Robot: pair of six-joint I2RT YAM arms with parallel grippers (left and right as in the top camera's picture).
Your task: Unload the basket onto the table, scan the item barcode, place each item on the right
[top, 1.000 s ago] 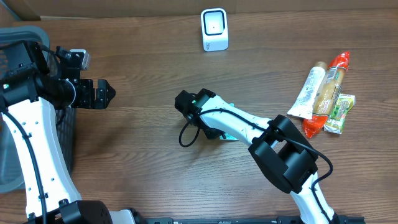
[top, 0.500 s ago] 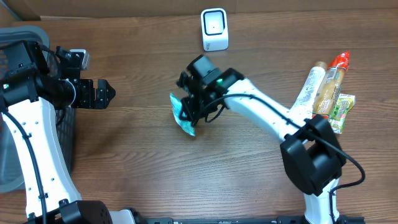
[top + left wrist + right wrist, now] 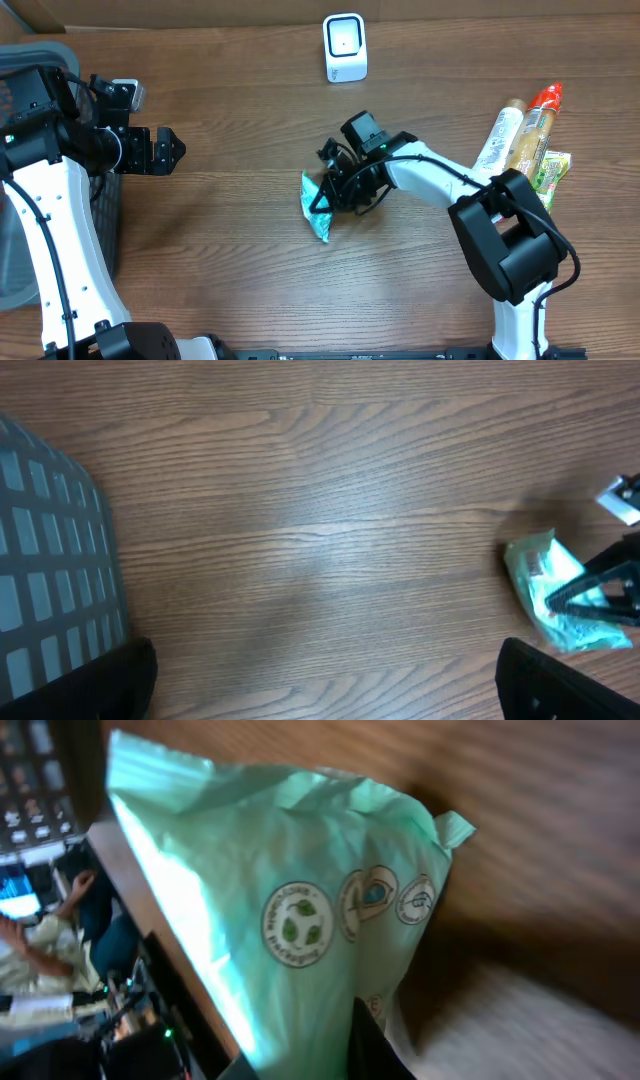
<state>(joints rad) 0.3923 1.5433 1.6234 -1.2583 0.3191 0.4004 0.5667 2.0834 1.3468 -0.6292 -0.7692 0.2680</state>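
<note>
overhead | green packet | gripped by right claw, jutting beyond its tips

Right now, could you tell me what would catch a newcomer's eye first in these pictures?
The green packet stands out most, pinched in the right gripper near the middle of the wooden table. Next comes the white scanner at the table's far edge. After that, the bright pile of snack packets on the right side draws the eye.

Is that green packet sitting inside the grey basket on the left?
No, the green packet is pinched in the right gripper, well apart from the basket at the left edge.
</note>
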